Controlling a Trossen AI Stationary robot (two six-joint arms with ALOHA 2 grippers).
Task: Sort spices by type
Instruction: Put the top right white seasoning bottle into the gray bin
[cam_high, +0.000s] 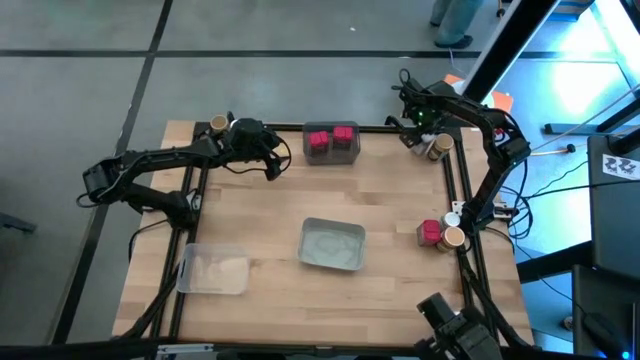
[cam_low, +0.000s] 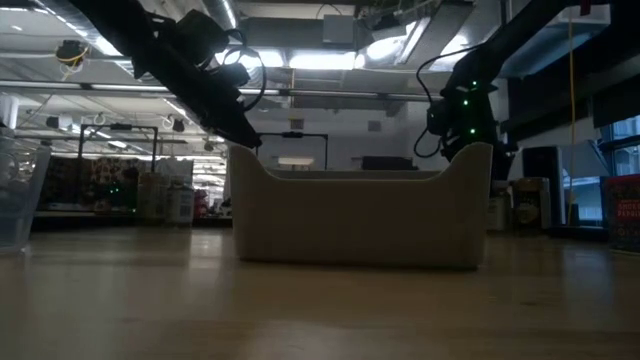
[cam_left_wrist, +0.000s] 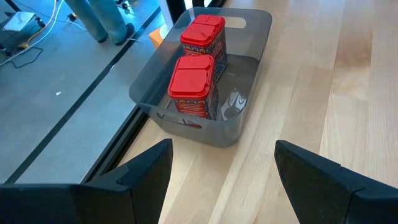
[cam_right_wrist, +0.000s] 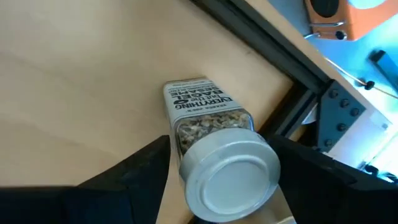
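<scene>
Jar (cam_right_wrist: 214, 146) sat dead between my right fingers (cam_right_wrist: 224, 180), white cap toward the wrist cam, label end pointing away. Its long axis ran about parallel to the fingers, i.e. along my reach, not across it. It looked to be standing upright on the counter (cam_right_wrist: 74, 81), right beside the black frame rail at the far right corner. Right fingers stood open, one each side of the cap, not yet pinching. From above, right gripper (cam_high: 428, 138) hovered over that corner, w/ a tan-topped jar (cam_high: 440, 144) just beside it.

Left gripper (cam_high: 262, 150) was near the far edge, facing the grey tray (cam_left_wrist: 249, 93). Left fingers open too, nothing between them. Tray held two red jars (cam_left_wrist: 194, 84), one behind the other, upright. That tray lay straight ahead of the left fingers, apart from them.

Rest of the spices: red jar (cam_high: 430, 232) plus a tan-topped and a white-topped one clustered at the right edge, nearer my right arm. One more tan-topped jar (cam_high: 218, 123) at the far left corner, nearer my left. Mid tray (cam_high: 333, 245) and clear tray (cam_high: 212, 268) showed no jars I could make out.

My read: next move hinged on the right side. Cap was centred, so closing straight in should've caught it; rail close by left little room to swing.
</scene>
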